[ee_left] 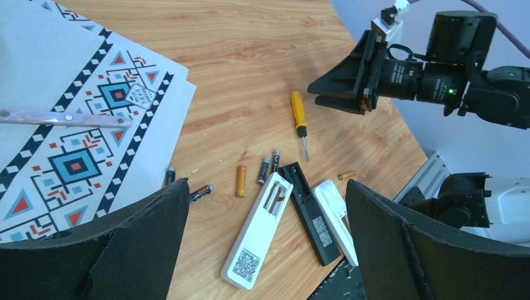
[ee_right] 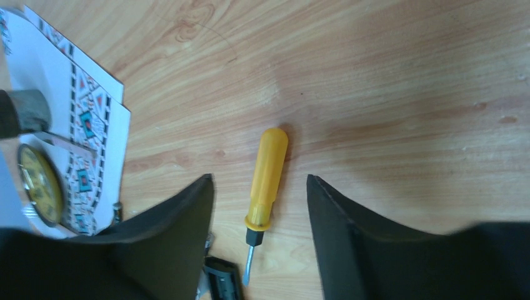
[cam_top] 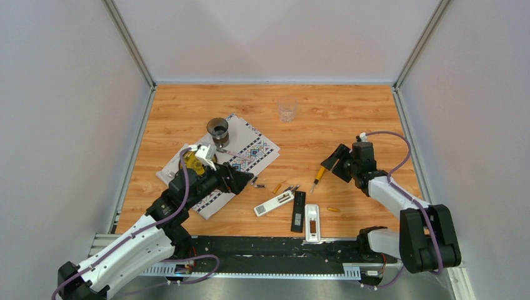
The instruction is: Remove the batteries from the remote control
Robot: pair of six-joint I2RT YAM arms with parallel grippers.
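Hovering with jaws spread, left gripper (ee_left: 267, 185) is hanging above slim orange-gold and grey cylindrical batteries (ee_left: 240, 181) beside white plastic remote (ee_left: 256, 234); right gripper (ee_right: 259, 180), jaws also spread, is hovering above yellow-handled screwdriver (ee_right: 270, 169).

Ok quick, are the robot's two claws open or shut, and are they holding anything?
Left gripper: open, holding nothing.
Right gripper: open, holding nothing; the screwdriver lies loose nearby.

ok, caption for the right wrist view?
Open right gripper framing the yellow-handled screwdriver on the wooden table; patterned mat at left edge.
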